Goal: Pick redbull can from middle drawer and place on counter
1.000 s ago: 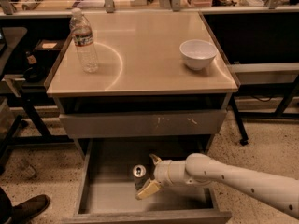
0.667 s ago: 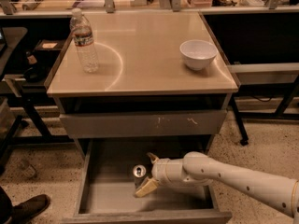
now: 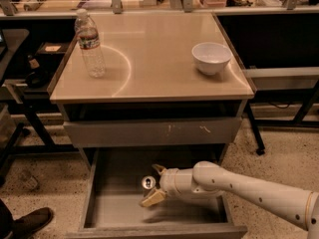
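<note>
The redbull can point(image 3: 148, 182) stands upright in the open middle drawer point(image 3: 119, 210), near the middle of its grey floor. My gripper point(image 3: 155, 184) reaches into the drawer from the right on a white arm. One finger sits behind the can and the other point(image 3: 152, 198) in front of it, so the open jaws straddle the can. The beige counter point(image 3: 154, 59) is above the drawer.
A clear water bottle point(image 3: 90, 45) stands at the counter's left. A white bowl point(image 3: 212, 58) sits at its right. A closed grey drawer front with scratch marks point(image 3: 154, 132) lies just above the open drawer. A shoe point(image 3: 27, 223) is at the lower left.
My gripper has shifted slightly left in the drawer, closing in around the can. The can, bottle and bowl have not moved.
</note>
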